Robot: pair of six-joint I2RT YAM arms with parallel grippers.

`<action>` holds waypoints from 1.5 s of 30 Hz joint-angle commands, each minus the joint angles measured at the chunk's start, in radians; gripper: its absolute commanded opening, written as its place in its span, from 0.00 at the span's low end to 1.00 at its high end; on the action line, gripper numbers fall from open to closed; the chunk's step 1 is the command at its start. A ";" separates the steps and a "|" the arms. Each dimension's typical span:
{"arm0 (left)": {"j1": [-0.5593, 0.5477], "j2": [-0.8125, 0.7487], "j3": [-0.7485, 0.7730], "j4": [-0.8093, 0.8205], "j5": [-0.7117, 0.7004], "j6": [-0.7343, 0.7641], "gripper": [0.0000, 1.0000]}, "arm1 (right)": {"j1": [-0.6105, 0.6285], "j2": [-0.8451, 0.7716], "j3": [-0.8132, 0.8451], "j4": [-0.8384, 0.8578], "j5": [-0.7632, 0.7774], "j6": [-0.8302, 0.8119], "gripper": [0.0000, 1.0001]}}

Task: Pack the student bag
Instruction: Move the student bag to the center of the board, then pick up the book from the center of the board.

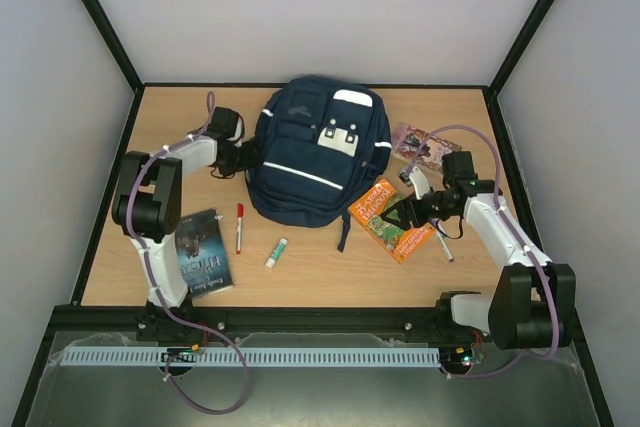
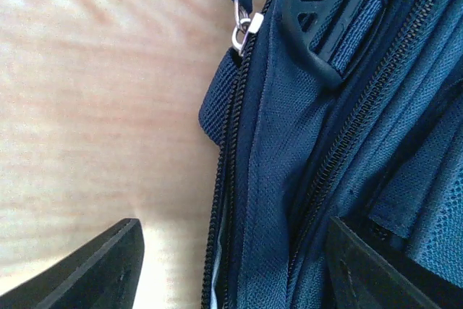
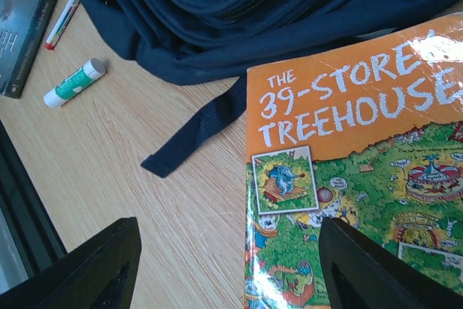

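Left gripper (image 2: 233, 236) fingers spread, one over the pale wooden table (image 2: 87, 106), one over fabric, straddling a side zipper (image 2: 230, 142) of the large navy-blue fabric backpack (image 1: 310, 152), which lies mid-table; contact unclear, interior hidden. Right of the backpack, right gripper (image 3: 228, 233) held wide above an orange paperback (image 3: 362, 179), "The 39-Storey Treehouse", lower edge cut off. Left of the backpack: dark book (image 1: 203, 252), partly behind the arm; red-capped marker (image 1: 239, 227); green-white glue stick (image 1: 276, 252).

We see a navy backpack (image 1: 300, 162) w/ white strips & patches, an orange book (image 1: 392, 219) w/ green cartoon art, a white-green glue stick (image 1: 277, 252), and a red-capped white pen (image 1: 239, 228).
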 commanded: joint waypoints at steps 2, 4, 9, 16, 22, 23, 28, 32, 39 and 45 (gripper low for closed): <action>-0.007 -0.055 -0.181 -0.059 0.011 -0.036 0.67 | 0.006 0.025 -0.013 -0.024 -0.010 -0.009 0.68; -0.009 -0.081 -0.226 -0.057 -0.002 -0.049 0.63 | 0.006 0.029 -0.012 -0.022 -0.008 -0.007 0.68; -0.034 -0.172 -0.324 -0.061 -0.050 -0.071 0.60 | 0.007 0.027 -0.013 -0.011 0.006 0.006 0.68; -0.050 -0.310 -0.378 -0.136 -0.111 -0.078 0.63 | 0.007 0.080 0.021 -0.029 0.082 0.023 0.68; -0.044 -0.457 -0.260 -0.214 -0.268 -0.037 0.90 | -0.006 0.132 0.132 -0.105 0.253 0.012 0.68; -0.047 -0.492 -0.248 -0.202 -0.252 -0.035 0.91 | -0.013 0.135 0.148 -0.116 0.288 0.008 0.68; -0.172 -0.666 -0.263 -0.053 -0.125 -0.059 0.94 | -0.051 0.184 0.226 -0.213 0.411 -0.037 0.69; -0.324 -0.730 -0.336 0.089 -0.095 -0.142 0.93 | -0.077 0.243 0.284 -0.291 0.442 -0.064 0.68; -0.616 -0.702 -0.419 0.269 -0.124 -0.266 0.92 | -0.079 0.319 0.357 -0.401 0.351 -0.114 0.67; -0.803 -0.569 -0.401 0.373 -0.151 -0.331 0.87 | -0.079 0.395 0.376 -0.406 0.277 -0.104 0.60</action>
